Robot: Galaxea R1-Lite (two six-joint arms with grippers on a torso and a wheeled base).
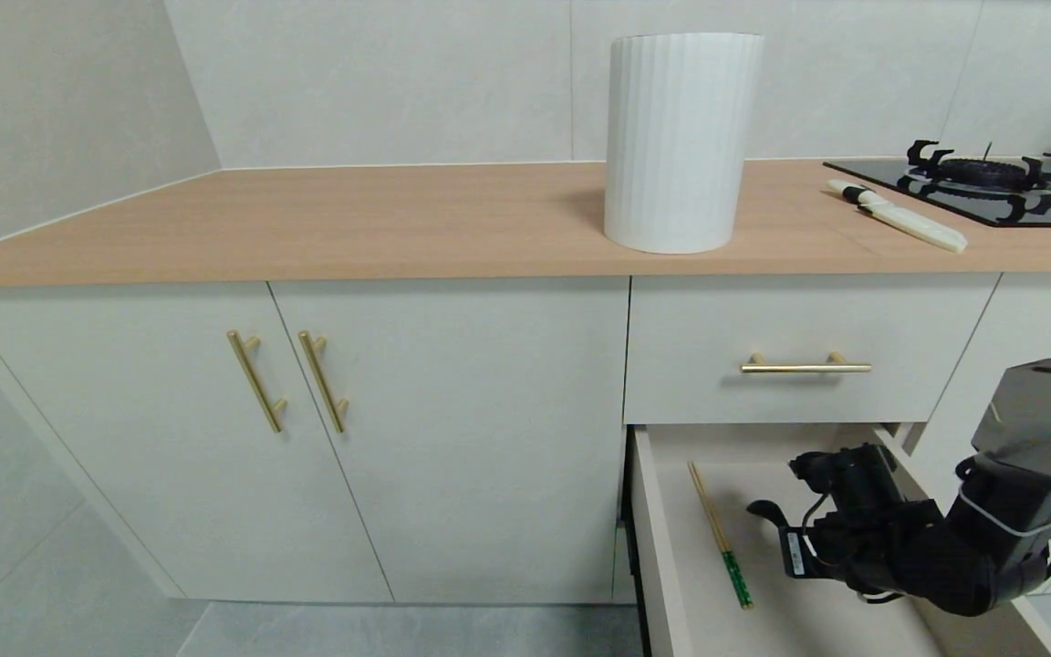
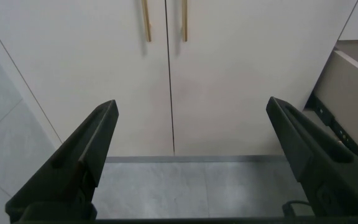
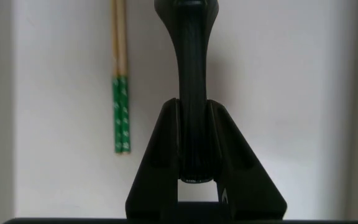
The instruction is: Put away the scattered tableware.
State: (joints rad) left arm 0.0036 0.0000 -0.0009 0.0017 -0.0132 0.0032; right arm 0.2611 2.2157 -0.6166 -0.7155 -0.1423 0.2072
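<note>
Black utensil, right end effector, points rearward alongside chopsticks.

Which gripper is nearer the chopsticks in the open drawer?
Right. The right gripper, shut on a black utensil, is over the drawer beside the chopsticks; the left gripper is outside it, facing the cabinet doors.

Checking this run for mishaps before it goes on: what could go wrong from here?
The right gripper holds a black utensil over the open drawer; let go here, it might land on the chopsticks lying close by. The knife on the counter lies right beside the stove; a clumsy grasp could push it onto the glass.
</note>
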